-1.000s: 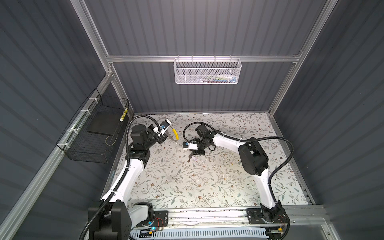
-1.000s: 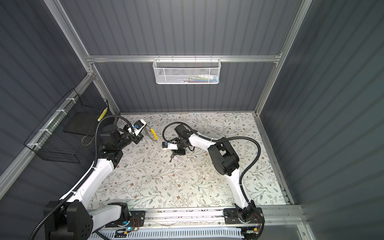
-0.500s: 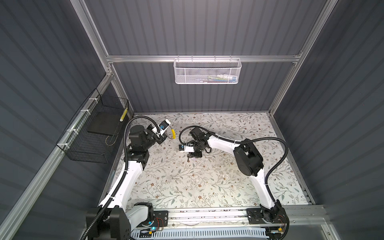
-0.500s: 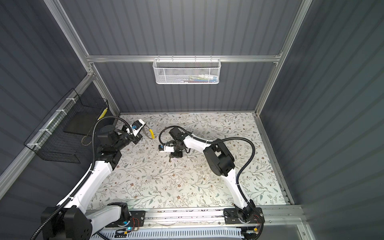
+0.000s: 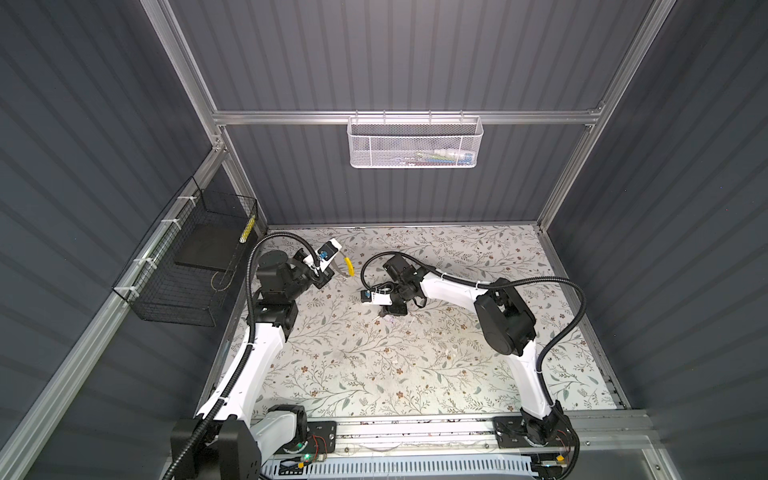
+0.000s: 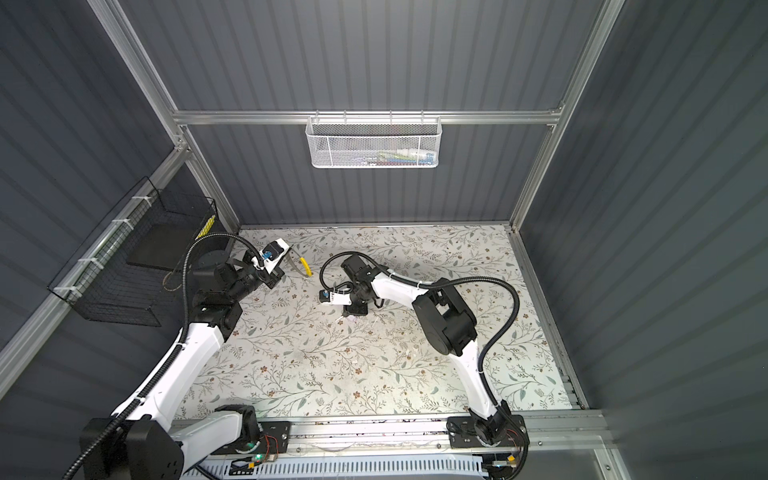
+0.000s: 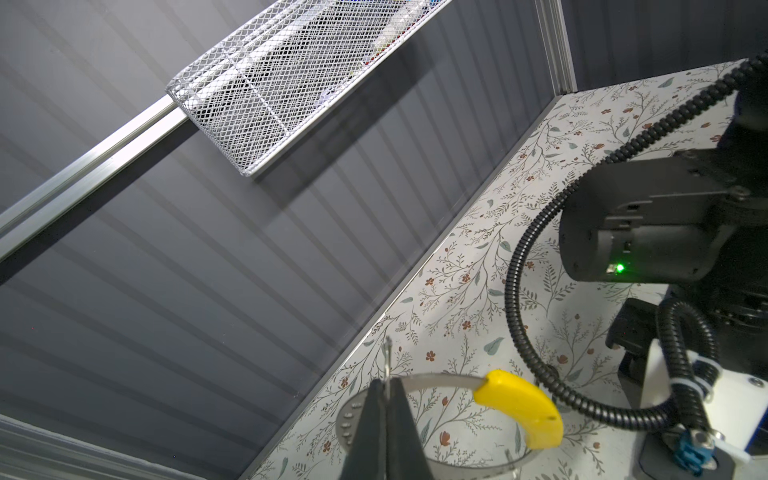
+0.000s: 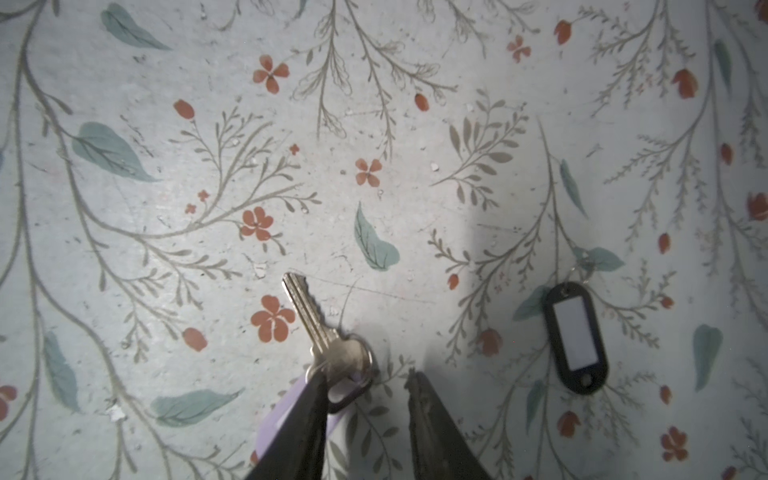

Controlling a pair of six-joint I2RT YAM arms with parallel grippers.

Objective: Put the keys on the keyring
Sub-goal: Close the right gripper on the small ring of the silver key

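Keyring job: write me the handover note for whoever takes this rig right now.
Left gripper: shut on the keyring, clear of its yellow part, at the table's back left.
Right gripper: open, low over the table, jaws either side of the head of the key.
The key, with its lilac tag, and the black-rimmed tag both lie on the table, apart.
Done: keyring held.
Left: grip each, thread both onto the keyring.
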